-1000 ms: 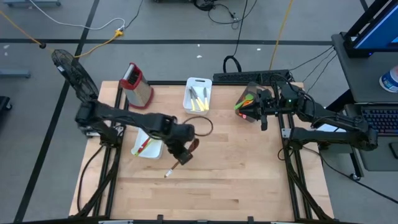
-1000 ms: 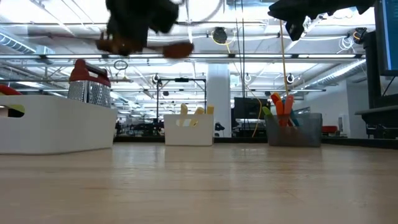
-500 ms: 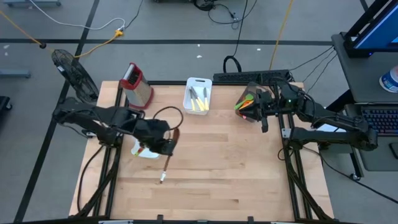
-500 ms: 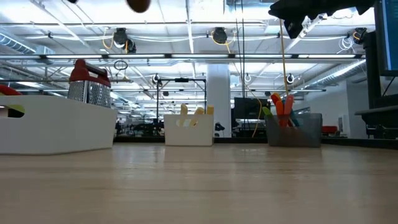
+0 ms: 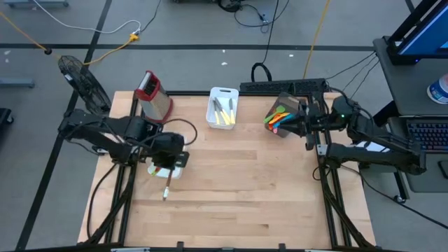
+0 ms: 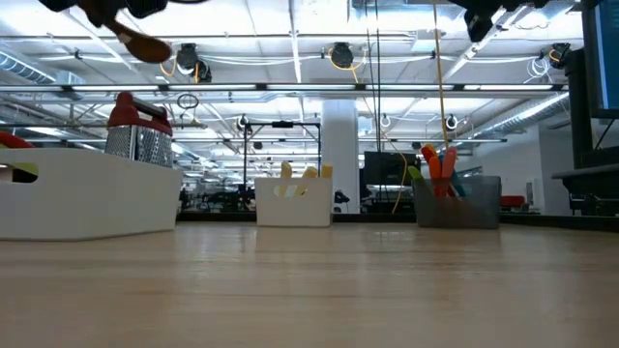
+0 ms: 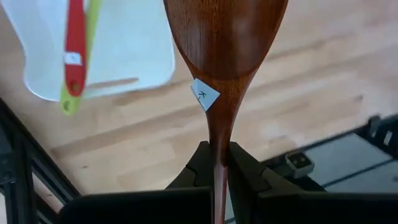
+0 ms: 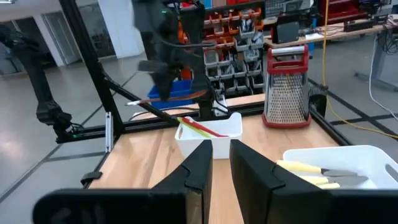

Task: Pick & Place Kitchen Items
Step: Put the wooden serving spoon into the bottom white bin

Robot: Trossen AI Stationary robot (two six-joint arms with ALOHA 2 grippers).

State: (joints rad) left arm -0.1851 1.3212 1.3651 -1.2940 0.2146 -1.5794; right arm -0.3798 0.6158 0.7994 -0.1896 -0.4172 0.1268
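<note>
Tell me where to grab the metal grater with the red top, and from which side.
Probably by the red handle on top of the grater, coming straight down. It stands upright, the handle is a narrow bar, and the metal walls look wide and sloped. The left gripper is busy holding the wooden spoon; the right gripper waits by the grey bin.

— Is any writing showing anywhere?
— Only a small white sticker (image 7: 204,94) is sitting on the neck of the wooden spoon (image 7: 225,56), carrying one handwritten mark, possibly a "K"; nothing else is reading clearly.
</note>
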